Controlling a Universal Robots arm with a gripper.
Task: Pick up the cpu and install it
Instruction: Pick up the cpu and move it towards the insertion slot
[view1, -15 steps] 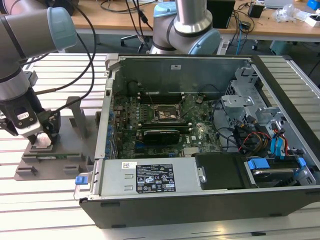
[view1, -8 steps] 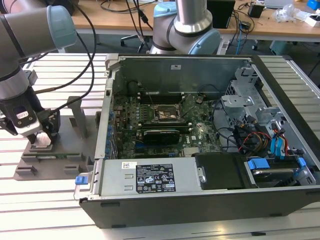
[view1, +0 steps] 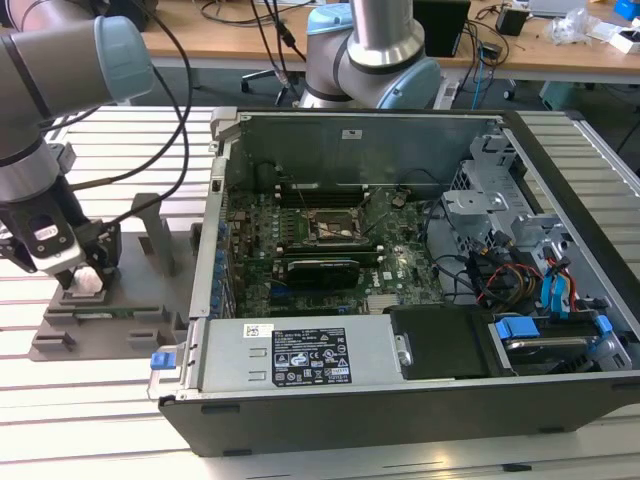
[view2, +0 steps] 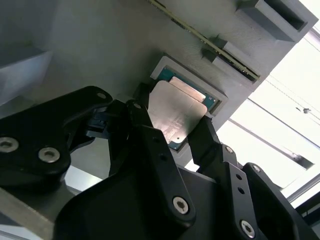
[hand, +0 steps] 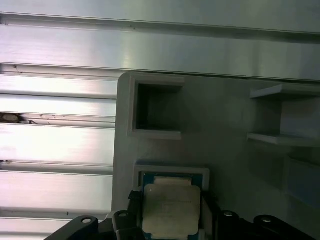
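End effector (view2: 171, 119) is clamped on the cpu (view2: 176, 112) by opposite edges, at its recess in the holder plate (view2: 100, 45). Lift straight and level, I'd say, so no corner snags the rim.

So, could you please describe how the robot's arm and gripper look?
The arm is silver-grey tubing with pale blue joint caps and black cables alongside. The gripper is black, with angular linked fingers studded with silver screws.
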